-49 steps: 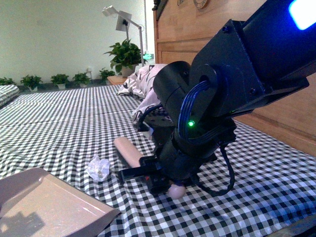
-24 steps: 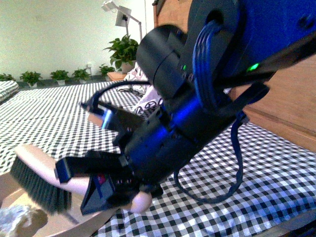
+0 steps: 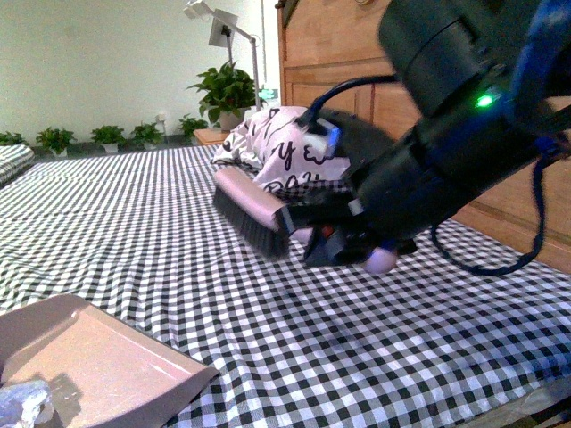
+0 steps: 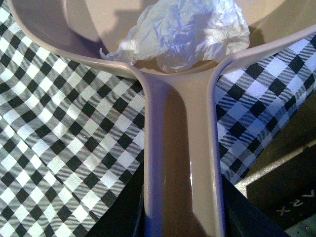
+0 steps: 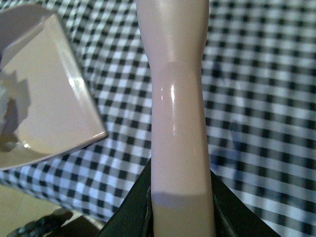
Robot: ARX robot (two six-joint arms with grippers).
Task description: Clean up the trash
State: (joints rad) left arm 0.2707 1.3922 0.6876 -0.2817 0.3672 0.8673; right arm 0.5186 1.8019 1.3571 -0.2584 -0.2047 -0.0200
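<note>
- The trash lies inside the dustpan, at its back wall just above the handle. In the front view only a bit of it shows, at the near left corner.
- The tips of the left gripper show at the bottom edge of the wrist view; the handle runs down between them, so I judge it is clamped on the handle.
- The right gripper is closed on the brush, which hangs in the air above the checked bed cover, right of the dustpan and apart from it.
- Risk: the wad is light and loose. If the dustpan tips forward when lifted, the paper can slide out over the open lip and fall back on the bed.
- Risk: the brush is near the pillow. A wide swing of the right arm could hit it or drag the cover.
- Risk: the brush handle looks smooth and glossy, so it may turn in the grip if the bristles catch the cloth.
</note>
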